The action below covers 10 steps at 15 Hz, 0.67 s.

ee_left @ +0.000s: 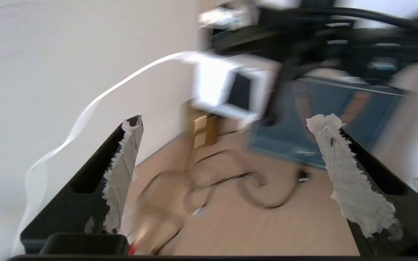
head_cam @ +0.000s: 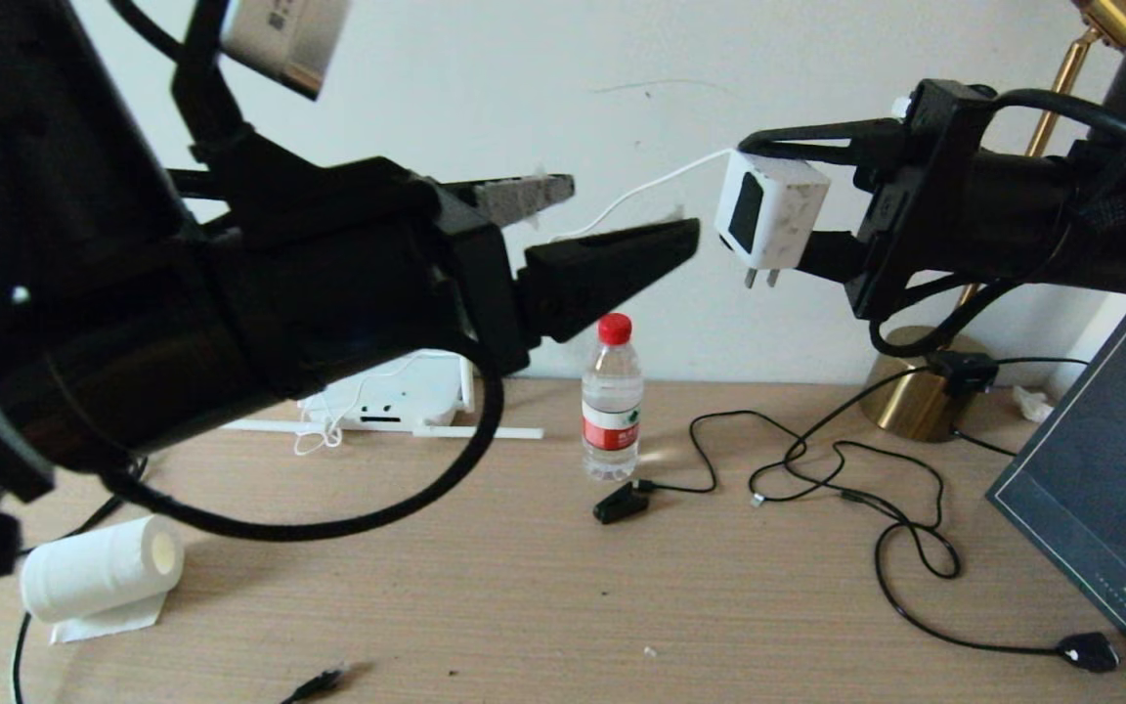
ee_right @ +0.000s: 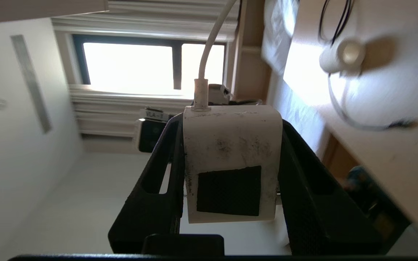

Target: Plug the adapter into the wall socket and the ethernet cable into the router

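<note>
Your right gripper (head_cam: 822, 200) clamps the small white cube adapter (head_cam: 770, 221) midair, its 2 prongs pointing down; your left gripper (head_cam: 622, 220), jaws wide and empty, faces it just beside.

plain white wall (head_cam: 543, 88), light wooden desk (head_cam: 524, 587), bright window (ee_right: 129, 67)

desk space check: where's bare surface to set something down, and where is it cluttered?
Free: the front centre of the desk, between the paper roll and the looping black cable, nearer than the bottle. Only a small plug end lies at its front edge. Crowded: right side, with cables, lamp base and dark book; back left, around the router.
</note>
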Tool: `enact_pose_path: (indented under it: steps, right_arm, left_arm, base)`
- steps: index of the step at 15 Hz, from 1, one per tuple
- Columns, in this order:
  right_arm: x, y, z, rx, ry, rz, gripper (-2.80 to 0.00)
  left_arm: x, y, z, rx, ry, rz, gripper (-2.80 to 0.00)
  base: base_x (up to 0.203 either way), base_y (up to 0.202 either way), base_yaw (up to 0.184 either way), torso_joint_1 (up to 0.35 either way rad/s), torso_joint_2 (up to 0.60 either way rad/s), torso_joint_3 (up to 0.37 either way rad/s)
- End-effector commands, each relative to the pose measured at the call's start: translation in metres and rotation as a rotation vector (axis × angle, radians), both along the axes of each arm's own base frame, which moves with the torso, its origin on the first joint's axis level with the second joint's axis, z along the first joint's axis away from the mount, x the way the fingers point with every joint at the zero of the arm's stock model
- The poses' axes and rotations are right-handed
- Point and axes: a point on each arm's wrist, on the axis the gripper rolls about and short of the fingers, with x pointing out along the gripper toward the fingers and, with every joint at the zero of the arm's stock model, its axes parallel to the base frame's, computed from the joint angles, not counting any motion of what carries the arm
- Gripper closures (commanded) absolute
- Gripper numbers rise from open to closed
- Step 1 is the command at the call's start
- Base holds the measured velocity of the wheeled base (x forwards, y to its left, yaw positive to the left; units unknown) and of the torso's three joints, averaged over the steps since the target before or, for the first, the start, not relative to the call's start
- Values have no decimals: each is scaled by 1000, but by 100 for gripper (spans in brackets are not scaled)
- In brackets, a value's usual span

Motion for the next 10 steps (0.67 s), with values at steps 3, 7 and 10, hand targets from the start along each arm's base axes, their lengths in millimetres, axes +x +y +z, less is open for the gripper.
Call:
enact_pose_path:
  steps: [3, 7, 10]
  right_arm:
    - [-3, 33, 4, 2, -45, 90, 0]
    - [10, 57, -20, -56, -109, 47, 0]
    - [16, 56, -32, -101, -141, -113, 0]
  left_arm:
    - [-39, 46, 27, -68, -36, 147, -280]
    - [-72, 81, 23, -23, 9, 191, -280]
    - [-71, 83, 17, 5, 42, 299, -280]
  base:
    - [0, 0, 0, 0, 0, 0]
    - [0, 0, 0, 0, 0, 0]
    - [3, -135, 1, 4, 3, 1]
